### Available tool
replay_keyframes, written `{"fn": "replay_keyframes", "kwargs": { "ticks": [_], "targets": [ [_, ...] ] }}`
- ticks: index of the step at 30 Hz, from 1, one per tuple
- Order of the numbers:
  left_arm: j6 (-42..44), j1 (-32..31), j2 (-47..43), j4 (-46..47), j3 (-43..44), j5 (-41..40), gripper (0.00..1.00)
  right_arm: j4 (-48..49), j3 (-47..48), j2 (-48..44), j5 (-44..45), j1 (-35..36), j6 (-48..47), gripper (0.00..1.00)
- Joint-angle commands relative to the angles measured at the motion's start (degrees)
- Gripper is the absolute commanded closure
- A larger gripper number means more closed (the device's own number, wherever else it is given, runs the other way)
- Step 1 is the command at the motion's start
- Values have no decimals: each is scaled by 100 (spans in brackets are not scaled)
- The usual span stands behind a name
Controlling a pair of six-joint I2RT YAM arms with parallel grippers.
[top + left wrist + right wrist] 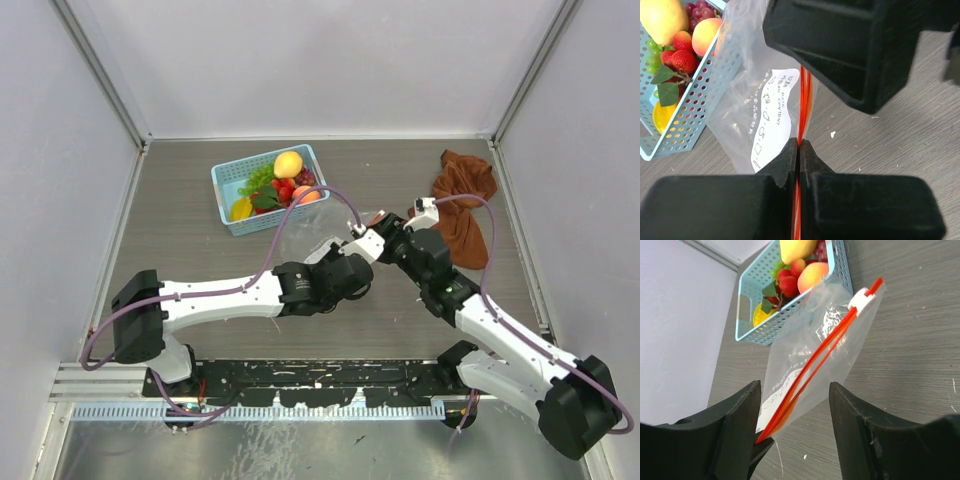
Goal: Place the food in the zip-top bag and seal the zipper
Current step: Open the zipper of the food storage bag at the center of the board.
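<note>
The left gripper (798, 146) is clenched on the zipper (805, 97), its tips pressed together with the red-orange strip running out from between them and away. The bag (742, 95) spreads to one side of that pinch, clear, with nothing inside, its white label (774, 112) facing the wrist camera. The right gripper (795, 388) stands released and grasps nothing. Its fingers are well apart, the pinched corner sits low between them, and the strip rises ahead to a white slider (860, 299) at the far end. Beyond both sets of jaws, just beside the bag's far edge or touching it (I cannot tell which), sits the basket (747, 300). All the food (810, 276) lies in it, none in the bag. The two red lines part a little along their run, so the mouth looks unsealed. The risks, as I judge them: if the right jaws close here, they may take both lips at once and keep the mouth flat instead of spreading it. The thin film could also slide out of the left pinch under a pull, or drag on the basket and shift it.
</note>
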Motion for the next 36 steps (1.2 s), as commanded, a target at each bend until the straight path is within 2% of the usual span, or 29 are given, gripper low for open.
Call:
{"fn": "replay_keyframes", "kwargs": {
  "ticks": [1, 9, 22, 36],
  "targets": [
    [-133, -21, 18, 153, 271, -231, 100, -218, 127, -507, 445, 25, -154, 37],
    [-154, -25, 33, 138, 278, -236, 100, -392, -91, -754, 780, 25, -40, 37],
    [-186, -29, -7, 138, 250, -224, 100, -145, -191, -434, 742, 25, 79, 43],
    [-198, -28, 17, 139, 211, -177, 100, 55, -191, -282, 592, 17, 151, 44]
  ]
}}
